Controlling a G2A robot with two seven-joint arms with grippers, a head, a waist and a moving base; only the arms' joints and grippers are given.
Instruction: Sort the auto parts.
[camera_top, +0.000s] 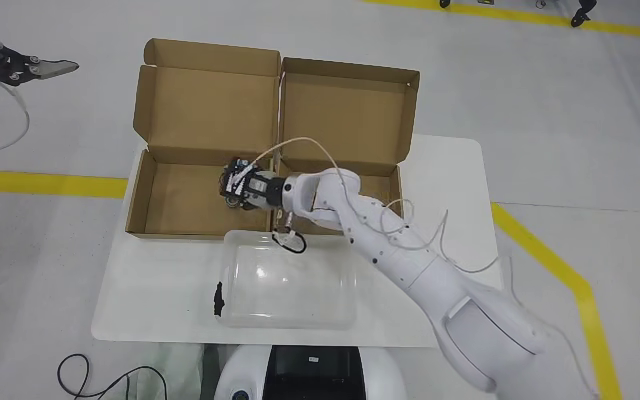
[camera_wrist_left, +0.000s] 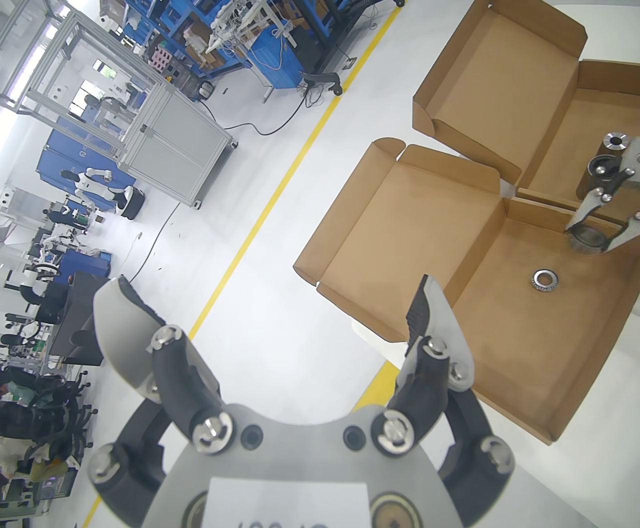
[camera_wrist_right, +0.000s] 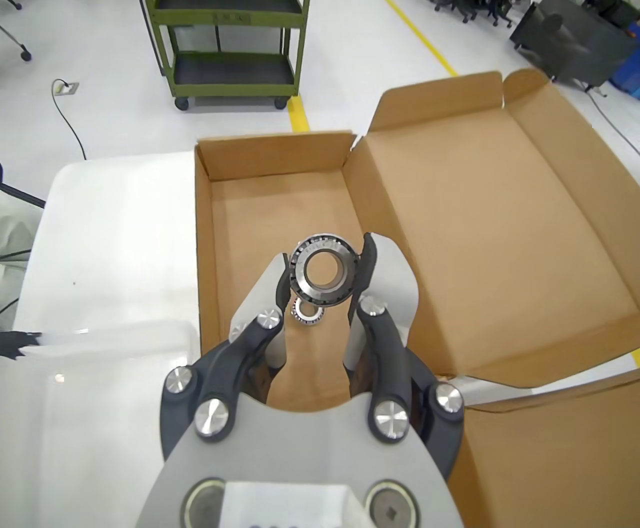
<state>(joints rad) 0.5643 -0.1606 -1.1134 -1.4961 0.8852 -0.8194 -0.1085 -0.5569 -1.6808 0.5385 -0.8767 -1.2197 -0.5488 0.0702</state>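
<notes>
Right hand (camera_wrist_right: 322, 280), partly closed, pinches a bearing (camera_wrist_right: 325, 296) over the left box (camera_wrist_right: 235, 210) at the counter's (camera_top: 445, 200) 11 o'clock, with the bore facing the wrist camera. Left hand (camera_wrist_left: 274, 295), spread wide, hangs off-counter at 10 o'clock.

Pale, glossy workshop floor (camera_wrist_right: 125, 75) under bright, even light, crossed by a yellow line (camera_wrist_left: 280, 185). Straight ahead of the right claw (camera_wrist_right: 325, 272), well beyond it, a green two-shelf cart (camera_wrist_right: 232, 90) on castors. Far beyond the left claw (camera_wrist_left: 272, 295), blue workbenches (camera_wrist_left: 260, 45), an aluminium-framed grey enclosure (camera_wrist_left: 170, 135), black swivel chairs (camera_wrist_left: 55, 400).
</notes>
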